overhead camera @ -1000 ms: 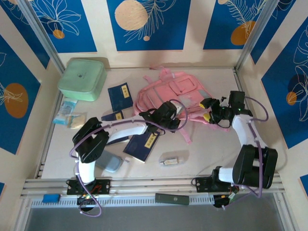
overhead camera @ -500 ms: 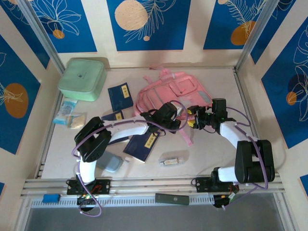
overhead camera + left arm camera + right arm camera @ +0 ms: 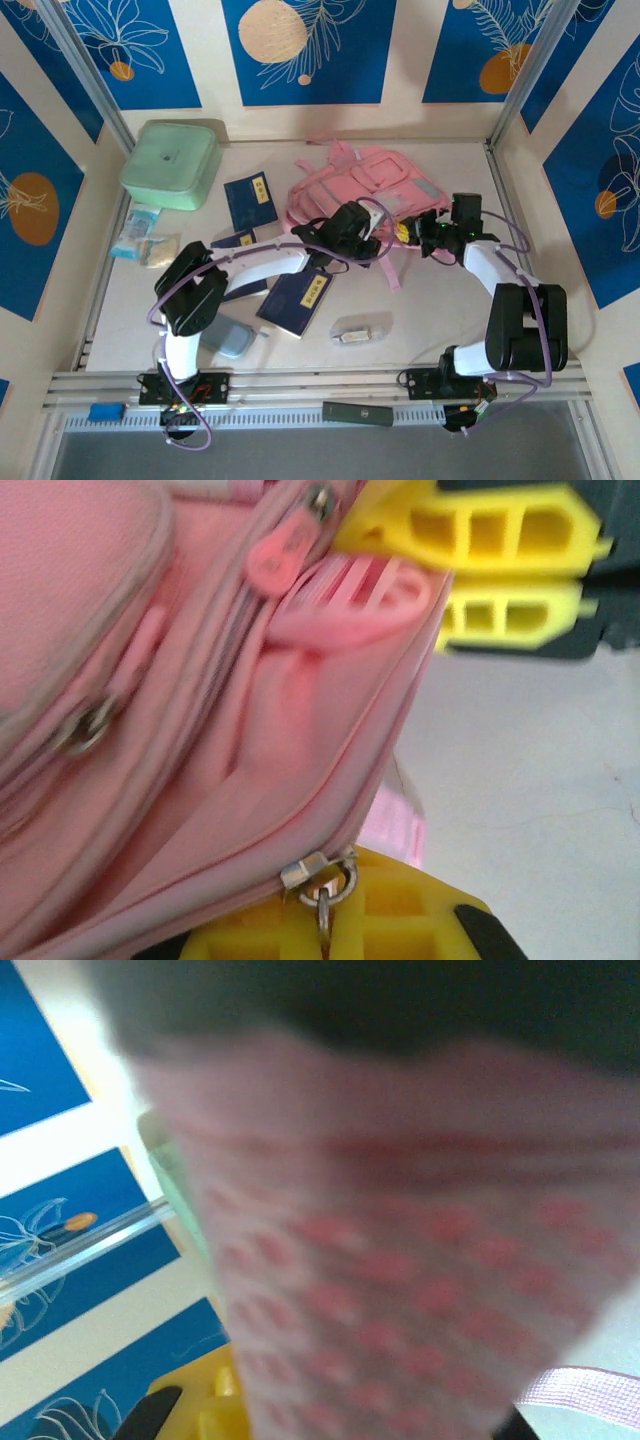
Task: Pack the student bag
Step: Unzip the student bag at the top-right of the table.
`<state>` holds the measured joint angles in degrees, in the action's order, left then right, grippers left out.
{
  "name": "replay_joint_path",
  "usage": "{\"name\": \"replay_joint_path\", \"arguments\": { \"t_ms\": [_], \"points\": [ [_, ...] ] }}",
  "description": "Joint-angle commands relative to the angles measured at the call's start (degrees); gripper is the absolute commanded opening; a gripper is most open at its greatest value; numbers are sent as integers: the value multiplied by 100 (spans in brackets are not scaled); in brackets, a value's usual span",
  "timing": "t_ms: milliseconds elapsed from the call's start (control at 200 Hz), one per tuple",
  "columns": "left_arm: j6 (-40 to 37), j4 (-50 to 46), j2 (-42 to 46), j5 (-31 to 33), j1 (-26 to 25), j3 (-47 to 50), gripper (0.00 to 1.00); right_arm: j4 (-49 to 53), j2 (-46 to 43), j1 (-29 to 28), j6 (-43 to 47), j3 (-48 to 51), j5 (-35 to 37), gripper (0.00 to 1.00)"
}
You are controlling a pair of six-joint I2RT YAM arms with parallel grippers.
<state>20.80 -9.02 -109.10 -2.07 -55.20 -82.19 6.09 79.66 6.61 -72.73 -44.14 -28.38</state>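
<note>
The large soft pink fabric backpack [image 3: 370, 180] is laid at the back middle of the white table [image 3: 450, 300]. Its ribbed pink loop [image 3: 345, 600] is pinched by the nearly closed fingers of the right gripper [image 3: 408, 232]. The left gripper [image 3: 366, 228] is pressed against its zipped edge; it is nearly closed.

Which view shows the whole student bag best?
The top external view: the student bag shows nearly whole on the table. The left wrist view gives a close corner with zipper pulls; the right wrist view gives blurred pink fabric.
</note>
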Motion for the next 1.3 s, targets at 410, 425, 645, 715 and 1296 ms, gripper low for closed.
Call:
{"name": "replay_joint_path", "arguments": {
  "t_ms": [410, 425, 645, 715, 1296],
  "points": [
    [-136, -585, 1143, 329, 388, 974, 0, 1088, 685, 1140, 1299, -1310, -388, 10],
    [-121, -579, 1119, 311, 385, 936, 0, 1099, 671, 1134, 1312, -1308, -391, 13],
    [173, -371, 718, -75, 383, 439, 0, 1632, 25, 834, 1424, -895, -373, 60],
    [165, -345, 664, -162, 387, 377, 0, 1812, -294, 669, 1383, -661, -321, 73],
    [318, -143, 573, -459, 365, 336, 0, 312, 304, -1644, -468, -333, 662, 68]
  ]
}}
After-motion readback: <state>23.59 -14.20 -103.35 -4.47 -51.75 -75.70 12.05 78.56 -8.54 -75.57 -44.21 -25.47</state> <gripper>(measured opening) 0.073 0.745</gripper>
